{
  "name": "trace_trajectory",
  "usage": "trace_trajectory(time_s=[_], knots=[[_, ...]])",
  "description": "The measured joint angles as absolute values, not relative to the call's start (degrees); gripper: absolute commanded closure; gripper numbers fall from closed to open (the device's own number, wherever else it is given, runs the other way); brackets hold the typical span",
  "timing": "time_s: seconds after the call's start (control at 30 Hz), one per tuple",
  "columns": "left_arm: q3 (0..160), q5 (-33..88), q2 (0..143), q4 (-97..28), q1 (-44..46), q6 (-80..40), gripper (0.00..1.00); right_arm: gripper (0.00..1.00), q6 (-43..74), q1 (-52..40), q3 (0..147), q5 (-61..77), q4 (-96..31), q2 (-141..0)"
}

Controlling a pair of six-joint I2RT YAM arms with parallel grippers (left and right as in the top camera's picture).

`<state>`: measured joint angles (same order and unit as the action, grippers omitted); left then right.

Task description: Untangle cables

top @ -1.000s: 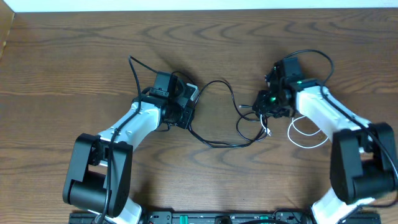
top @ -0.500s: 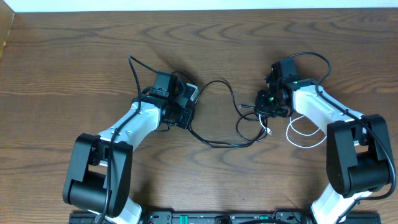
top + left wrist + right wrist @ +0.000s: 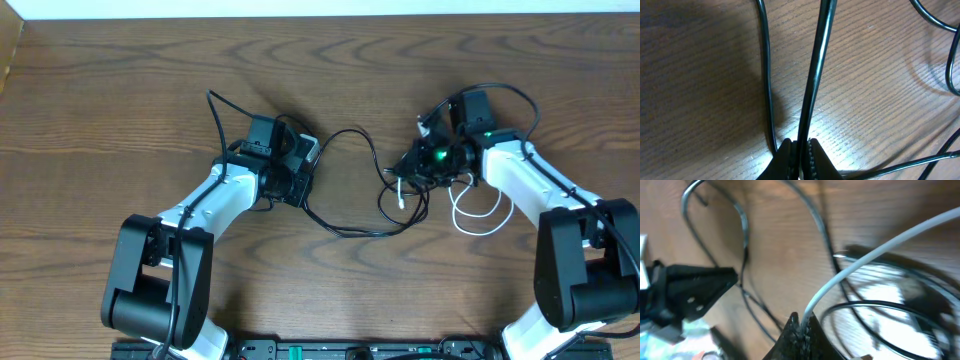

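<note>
The long black cable [image 3: 350, 232] trails over the wood between the two arms. In the left wrist view my left gripper [image 3: 801, 150] is shut on this black cable [image 3: 815, 70], which runs slack away from the jaws. Seen from overhead, the left gripper [image 3: 303, 188] sits left of centre. My right gripper [image 3: 802, 322] is shut on the white cable [image 3: 875, 250], held a little above the table. Overhead, the right gripper [image 3: 408, 168] hangs over the tangle, with the white cable's loops [image 3: 457, 218] lying below and to its right.
A second strand of black cable [image 3: 766, 75] lies on the wood beside the held one. The left arm's gripper [image 3: 690, 292] shows at the left of the right wrist view. The table's far edge [image 3: 320, 14] borders a white surface.
The right gripper has shut on the white cable and drawn it left and up. The white loops slid left with it. The left arm has stayed where it was.
</note>
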<state>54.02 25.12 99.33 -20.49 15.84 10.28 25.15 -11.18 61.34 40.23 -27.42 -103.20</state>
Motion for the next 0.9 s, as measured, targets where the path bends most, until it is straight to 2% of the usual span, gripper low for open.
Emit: trace_trajectory(time_s=[0.13,0.23,0.53,0.77,0.87,0.9], knots=[[54.02,25.12,99.33,-20.51,15.84,10.28,0.92,0.99,23.27,-9.82,61.01,48.21,-24.08,-103.20],[54.02,25.12,99.33,-20.51,15.84,10.28,0.91,0.99,21.58,-6.50,61.01,52.69,-26.24,-103.20],[54.02,25.12,99.33,-20.49,15.84,9.43,0.92,0.99,15.81,12.75,61.01,56.36,-31.31,-103.20],[54.02,25.12,99.33,-20.49,15.84,9.02,0.92,0.98,15.44,26.61,61.10,67.24,-25.91,-103.20],[54.02,25.12,99.33,-20.49,15.84,9.02,0.92,0.89,15.64,29.82,61.17,70.76,-24.38,-102.96],[54.02,25.12,99.33,-20.51,15.84,9.02,0.92,0.82,15.90,30.59,61.19,70.76,-24.97,-102.83]])
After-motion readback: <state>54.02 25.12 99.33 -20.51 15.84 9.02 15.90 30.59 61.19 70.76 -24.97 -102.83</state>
